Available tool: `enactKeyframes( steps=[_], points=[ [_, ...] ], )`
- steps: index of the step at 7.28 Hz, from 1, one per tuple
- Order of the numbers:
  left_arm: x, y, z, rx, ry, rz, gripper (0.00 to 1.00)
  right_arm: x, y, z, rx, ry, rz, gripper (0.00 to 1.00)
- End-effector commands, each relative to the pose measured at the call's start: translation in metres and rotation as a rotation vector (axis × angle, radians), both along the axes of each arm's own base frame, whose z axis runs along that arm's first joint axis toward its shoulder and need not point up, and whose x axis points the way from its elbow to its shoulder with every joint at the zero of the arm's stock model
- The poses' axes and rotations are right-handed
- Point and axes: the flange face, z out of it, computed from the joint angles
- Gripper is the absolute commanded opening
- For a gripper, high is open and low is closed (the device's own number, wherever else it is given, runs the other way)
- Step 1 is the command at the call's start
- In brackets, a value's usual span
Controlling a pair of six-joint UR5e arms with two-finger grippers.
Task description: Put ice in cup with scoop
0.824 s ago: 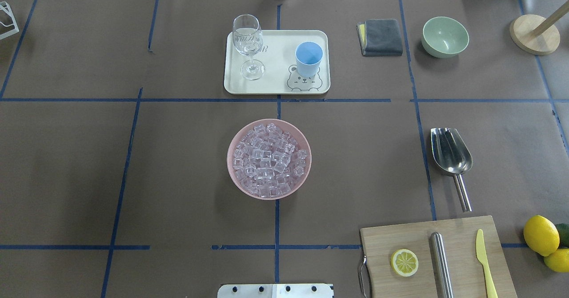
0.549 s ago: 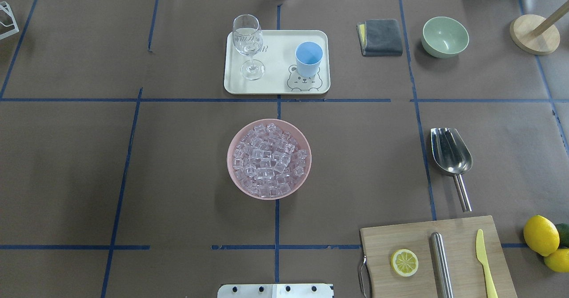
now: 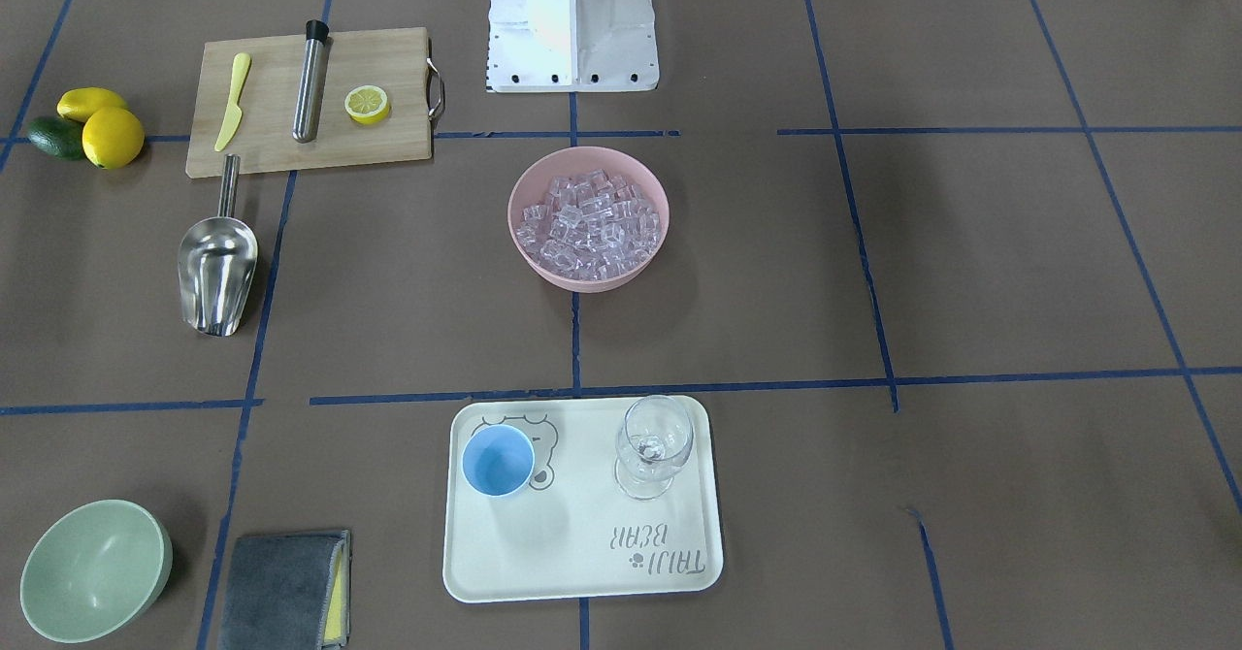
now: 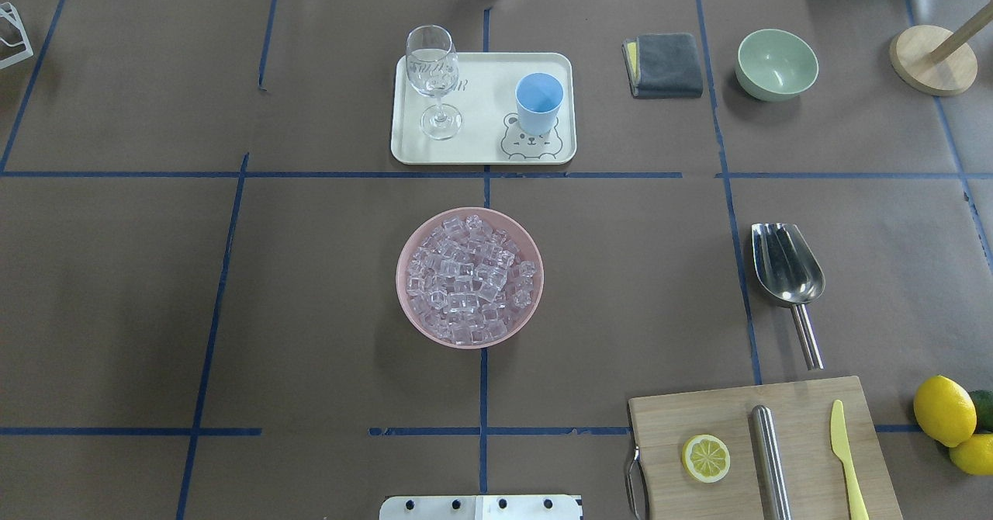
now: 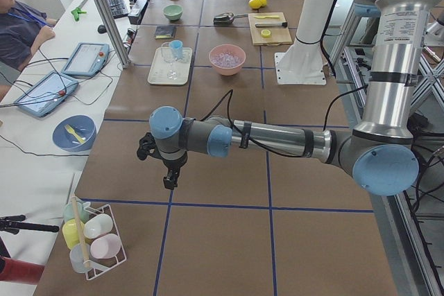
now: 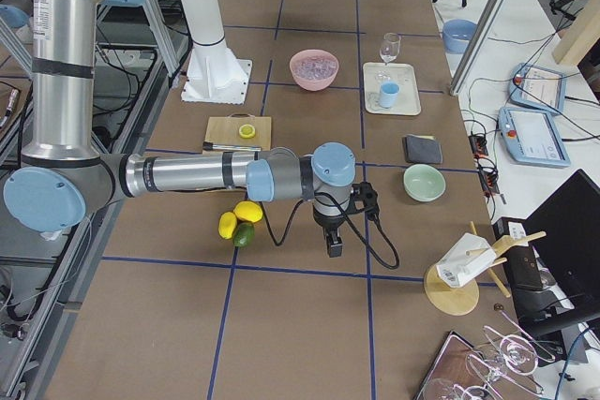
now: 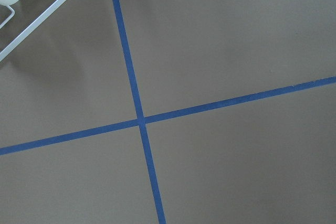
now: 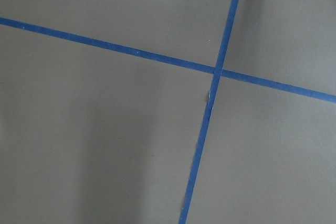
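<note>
The left fingers and right fingers hang above the counter; I cannot tell their spread. At right, the shiny steel scoop lies ungrasped, handle near, likely for pickup. Clear ice cubes fill a pink bowl; the light-blue plastic cup stands far.

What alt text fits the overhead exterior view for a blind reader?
A pink bowl of ice sits mid-table; beyond it a cream tray holds the light-blue cup and a wine glass. The steel scoop lies untouched at right, near a cutting board with a lemon half. No arm is in view.
</note>
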Motion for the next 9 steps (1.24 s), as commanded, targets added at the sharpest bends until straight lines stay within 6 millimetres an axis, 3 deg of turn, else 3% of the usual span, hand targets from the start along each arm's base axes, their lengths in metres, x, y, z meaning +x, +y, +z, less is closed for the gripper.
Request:
enactKeyframes(
  steps=[1, 4, 6, 9],
  points=[
    [0.004, 0.002, 0.004, -0.007, -0.003, 0.007, 1.00, 0.000, 0.000, -0.002, 0.007, 0.000, -0.001, 1.00],
    [0.007, 0.003, 0.004, -0.008, -0.002, 0.013, 1.00, 0.000, -0.008, -0.015, 0.145, -0.007, 0.001, 1.00],
    [0.008, -0.003, -0.014, 0.034, 0.006, 0.011, 1.00, 0.000, -0.008, -0.016, 0.150, -0.010, 0.005, 1.00],
    [0.010, -0.018, -0.043, 0.317, 0.027, 0.010, 1.00, -0.002, -0.018, -0.008, 0.129, -0.009, 0.005, 1.00]
  ],
)
